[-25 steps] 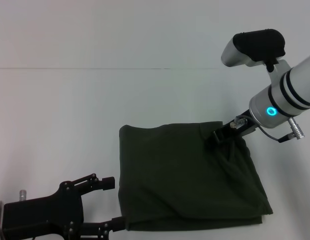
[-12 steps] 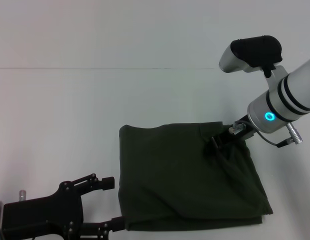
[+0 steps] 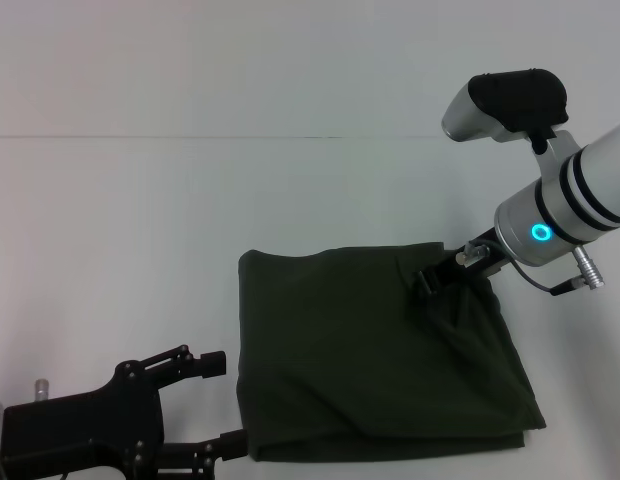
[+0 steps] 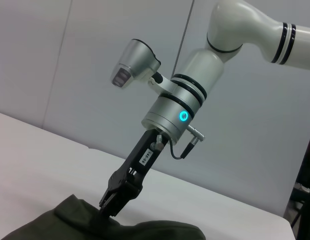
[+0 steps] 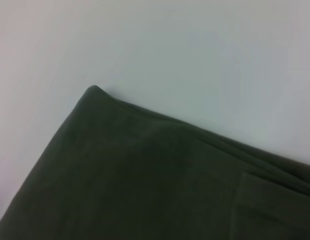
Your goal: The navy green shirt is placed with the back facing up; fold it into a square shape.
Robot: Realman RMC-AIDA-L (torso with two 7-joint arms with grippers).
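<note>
A: Where is the dark olive-green cotton shirt [image 3: 375, 355]?

B: Lower centre-right of the head view, folded into a rough rectangle on the white table [image 3: 190, 200], with a puckered ridge near its upper right corner.

A: And the right gripper [image 3: 430, 281]?

B: At that upper right corner, its black fingers touching the cloth. They pinch it.

A: The left gripper [image 3: 215, 400]?

B: Lower left of the frame, its jaws spread wide, just beside the shirt's left edge, holding nothing.
</note>
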